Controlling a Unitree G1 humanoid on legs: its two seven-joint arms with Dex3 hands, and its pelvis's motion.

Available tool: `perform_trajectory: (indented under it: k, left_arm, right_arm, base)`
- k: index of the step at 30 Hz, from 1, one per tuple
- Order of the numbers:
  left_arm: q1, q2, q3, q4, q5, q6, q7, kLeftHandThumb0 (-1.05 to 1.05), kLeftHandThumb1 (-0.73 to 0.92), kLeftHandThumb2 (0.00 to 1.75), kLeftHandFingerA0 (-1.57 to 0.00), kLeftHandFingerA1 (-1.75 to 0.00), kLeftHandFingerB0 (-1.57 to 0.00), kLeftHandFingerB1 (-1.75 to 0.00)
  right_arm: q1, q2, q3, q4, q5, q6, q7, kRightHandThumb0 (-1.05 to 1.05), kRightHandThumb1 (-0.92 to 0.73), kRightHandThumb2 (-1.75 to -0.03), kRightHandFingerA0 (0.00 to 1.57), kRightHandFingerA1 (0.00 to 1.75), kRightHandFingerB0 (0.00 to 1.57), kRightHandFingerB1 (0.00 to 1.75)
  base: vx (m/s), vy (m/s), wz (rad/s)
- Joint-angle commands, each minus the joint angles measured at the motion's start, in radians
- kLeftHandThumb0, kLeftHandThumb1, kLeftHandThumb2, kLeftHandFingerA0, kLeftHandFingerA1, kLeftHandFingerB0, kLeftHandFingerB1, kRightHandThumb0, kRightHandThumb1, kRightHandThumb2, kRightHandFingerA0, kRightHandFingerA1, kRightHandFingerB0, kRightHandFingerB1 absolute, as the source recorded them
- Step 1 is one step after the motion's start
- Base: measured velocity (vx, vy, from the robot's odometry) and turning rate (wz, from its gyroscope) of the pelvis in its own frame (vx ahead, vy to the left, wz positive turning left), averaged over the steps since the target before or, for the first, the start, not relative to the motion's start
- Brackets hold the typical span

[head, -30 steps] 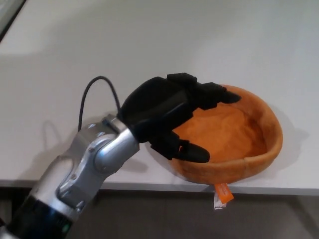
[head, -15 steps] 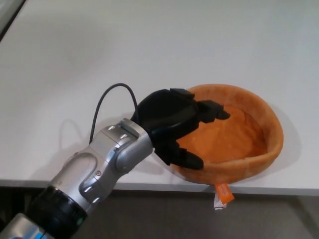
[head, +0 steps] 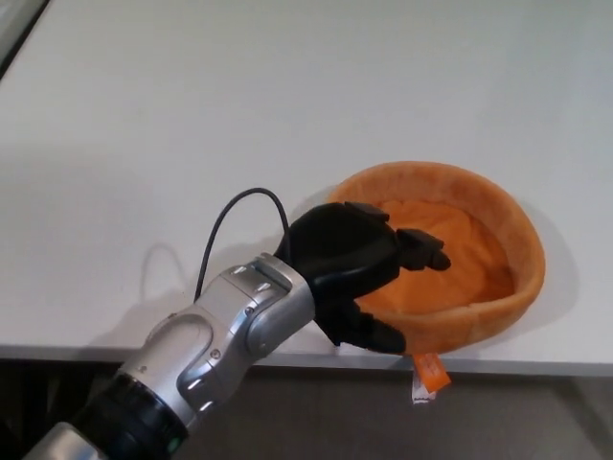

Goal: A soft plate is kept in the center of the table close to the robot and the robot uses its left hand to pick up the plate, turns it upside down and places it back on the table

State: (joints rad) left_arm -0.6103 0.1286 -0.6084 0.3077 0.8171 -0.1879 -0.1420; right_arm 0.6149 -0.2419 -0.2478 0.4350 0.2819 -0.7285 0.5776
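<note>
Closed in on the near-left rim of the soft plate (head: 460, 244) over the last second: left robot hand (head: 359, 273) now lower, two fingers (head: 417, 247) hovering above the orange bowl of it, thumb (head: 374, 333) held above the wall near the desk's front edge. No pinch on the rim yet. Plate not yet lifted, by the look of it: resting right way up on the white desk (head: 192, 115), close to the front edge, right of centre, small orange tag (head: 427, 372) hanging below that edge.

Against the earliest frame: fingers then spread and hovering higher above the hollow, thumb clear of the wall; half a second back, already dipping toward the rim. Forearm (head: 220, 345) lowered across those frames, black cable (head: 235, 216) loop carried along with it. Plate itself barely shifted. Likely meaning: reach over, grasp being lined up, lift and turn-over still to come. Right robot hand nowhere to be seen.
</note>
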Motion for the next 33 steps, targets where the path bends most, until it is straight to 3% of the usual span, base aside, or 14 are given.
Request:
perform_trajectory:
  k: [1,3,4,9,10,12,13,21,23,26,27,29,30,33]
  left_arm:
    - [0.013,-0.001,-0.019,0.025,0.017,0.035,-0.012,-0.91,0.51,0.98,-0.43,-0.51,-0.42,-0.45]
    - [0.012,-0.003,-0.027,0.030,0.023,0.038,-0.014,-0.94,0.69,0.62,-0.46,-0.43,-0.49,-0.36]
    - [0.011,-0.004,-0.038,0.033,0.031,0.043,-0.020,-0.91,0.52,0.99,-0.43,-0.51,-0.41,-0.45]
    - [0.005,-0.003,-0.053,0.056,0.032,0.044,-0.015,-0.91,0.52,0.99,-0.43,-0.52,-0.41,-0.45]
    - [0.000,-0.002,-0.067,0.063,0.045,0.047,-0.024,-0.92,0.69,0.62,-0.47,-0.44,-0.49,-0.36]
    - [-0.005,0.002,-0.079,0.063,0.060,0.053,-0.032,-0.91,0.68,0.62,-0.46,-0.45,-0.49,-0.36]
    - [-0.017,0.013,-0.101,0.061,0.092,0.054,-0.043,-0.85,0.66,0.61,-0.47,-0.47,-0.49,-0.37]
    - [-0.064,0.046,-0.260,0.066,0.301,0.166,-0.143,-0.89,0.67,0.61,-0.62,-0.69,-0.62,-0.47]
    - [-0.074,0.045,-0.284,0.069,0.338,0.207,-0.181,-0.90,0.52,0.97,-0.57,-0.70,-0.52,-0.51]
    - [-0.085,0.040,-0.288,0.075,0.344,0.266,-0.264,-1.00,0.61,0.73,-0.36,-0.37,-0.31,-0.33]
    - [-0.082,0.037,-0.279,0.085,0.335,0.277,-0.257,-0.96,0.53,0.94,-0.72,-1.25,-0.39,-0.45]
    - [-0.077,0.033,-0.269,0.095,0.321,0.287,-0.248,-0.96,0.53,0.94,-0.72,-1.25,-0.39,-0.45]
    - [-0.071,0.031,-0.260,0.100,0.310,0.285,-0.225,-0.85,0.61,0.59,-0.87,-1.65,-0.63,-1.32]
    - [-0.057,0.029,-0.250,0.111,0.303,0.271,-0.150,-0.76,0.53,0.62,-0.94,-1.70,-0.73,-1.42]
  right_arm:
    - [-0.006,-0.010,-0.006,0.002,0.022,0.034,0.009,-0.73,-0.77,-0.65,0.60,0.40,0.33,0.32]
    - [-0.008,-0.009,-0.008,0.002,0.021,0.034,0.007,-0.69,-0.61,-0.96,0.53,0.55,0.28,0.47]
    - [-0.009,-0.007,-0.010,-0.001,0.026,0.038,0.007,-0.69,-0.62,-0.96,0.53,0.55,0.28,0.47]
    - [-0.027,-0.006,-0.011,0.026,0.017,0.010,0.013,-0.77,-0.67,-0.98,0.51,0.52,0.25,0.45]
    - [-0.019,-0.005,-0.010,0.006,0.013,0.018,0.005,-0.76,-0.68,-0.98,0.50,0.52,0.25,0.44]
    - [-0.023,-0.007,-0.012,0.016,0.007,0.011,0.004,-0.68,-0.78,-0.65,0.60,0.39,0.32,0.31]
    - [-0.028,-0.008,-0.015,0.027,-0.007,-0.012,-0.005,-0.72,-0.67,-0.98,0.52,0.54,0.26,0.45]
    - [-0.003,-0.009,-0.009,-0.022,-0.005,0.022,-0.011,-0.69,-0.64,-0.99,0.51,0.55,0.24,0.46]
    - [-0.002,-0.011,-0.010,-0.021,-0.019,0.016,-0.019,-0.69,-0.65,-0.99,0.52,0.55,0.25,0.47]
    - [-0.011,-0.008,-0.007,-0.007,-0.022,0.014,-0.020,-0.70,-0.66,-1.00,0.53,0.55,0.25,0.47]
    - [-0.012,-0.008,-0.006,-0.009,-0.019,0.010,-0.016,-0.74,-0.71,-1.00,0.52,0.54,0.23,0.45]
    - [-0.011,-0.009,-0.005,-0.014,-0.016,0.001,-0.010,-0.74,-0.71,-1.00,0.52,0.54,0.23,0.45]
    - [-0.011,-0.009,-0.005,-0.013,-0.014,0.008,-0.009,-0.70,-0.81,-0.66,0.59,0.39,0.32,0.31]
    - [-0.010,-0.012,-0.006,-0.011,-0.006,0.023,-0.004,-0.72,-0.66,-0.99,0.51,0.55,0.26,0.46]
  base:
    - [0.00,0.000,0.00]
    - [0.00,0.000,0.00]
    - [0.00,0.000,0.00]
    - [0.00,0.000,0.00]
    - [0.00,0.000,0.00]
    - [0.00,0.000,0.00]
    - [0.00,0.000,0.00]
    - [0.00,0.000,0.00]
    - [0.00,0.000,0.00]
    - [0.00,0.000,0.00]
    - [0.00,0.000,0.00]
    - [0.00,0.000,0.00]
    - [0.00,0.000,0.00]
    - [0.00,0.000,0.00]
